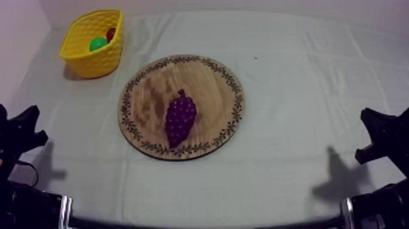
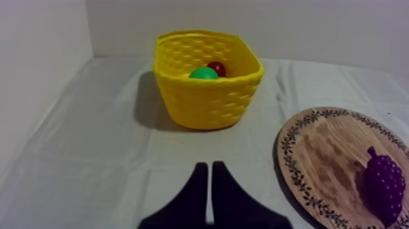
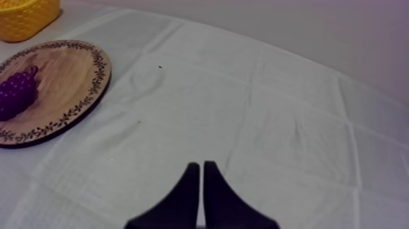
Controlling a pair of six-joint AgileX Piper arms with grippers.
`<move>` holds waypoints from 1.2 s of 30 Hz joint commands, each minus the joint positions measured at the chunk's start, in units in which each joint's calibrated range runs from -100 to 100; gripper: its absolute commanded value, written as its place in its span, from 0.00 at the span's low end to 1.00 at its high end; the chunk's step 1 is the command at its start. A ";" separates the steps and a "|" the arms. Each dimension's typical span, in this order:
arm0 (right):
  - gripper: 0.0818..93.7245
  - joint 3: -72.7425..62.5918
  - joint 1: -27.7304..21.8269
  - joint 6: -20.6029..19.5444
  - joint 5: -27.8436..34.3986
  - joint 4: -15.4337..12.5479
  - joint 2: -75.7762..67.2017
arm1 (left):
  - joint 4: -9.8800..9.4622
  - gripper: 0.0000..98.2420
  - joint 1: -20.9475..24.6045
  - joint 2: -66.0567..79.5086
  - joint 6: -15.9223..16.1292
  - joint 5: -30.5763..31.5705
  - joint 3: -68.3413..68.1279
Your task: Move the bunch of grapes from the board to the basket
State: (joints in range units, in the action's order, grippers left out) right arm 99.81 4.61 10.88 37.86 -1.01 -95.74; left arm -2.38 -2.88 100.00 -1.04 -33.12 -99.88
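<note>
A purple bunch of grapes (image 1: pixel 181 117) lies on the round wooden board (image 1: pixel 146 91) with the patterned rim, mid-table. The yellow basket (image 1: pixel 91 58) stands at the far left; inside it sit a green round fruit (image 1: pixel 98 44) and a small red fruit (image 1: pixel 111 33). My left gripper (image 1: pixel 27 131) is raised at the left edge, well apart from the board. In the left wrist view its fingers (image 2: pixel 210 183) lie together as a narrow wedge, facing the basket (image 2: pixel 207 100), with the grapes (image 2: pixel 383 186) off to the side. My right gripper (image 3: pixel 201 179) is likewise shut on nothing, resting at the right edge (image 1: pixel 374 131).
Grey-white cloth (image 1: pixel 304 91) covers the table, with broad bare room to the right of the board and in front of it. A pale wall runs behind the basket and along the left side.
</note>
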 commanded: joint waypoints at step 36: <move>0.00 -0.03 -0.02 0.04 -0.04 0.01 -0.01 | -1.32 0.00 -2.01 -18.10 1.37 -13.83 28.92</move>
State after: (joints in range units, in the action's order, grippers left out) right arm 99.81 4.61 10.94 37.86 -1.01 -95.74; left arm -3.57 -4.38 85.98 0.52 -43.41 -79.83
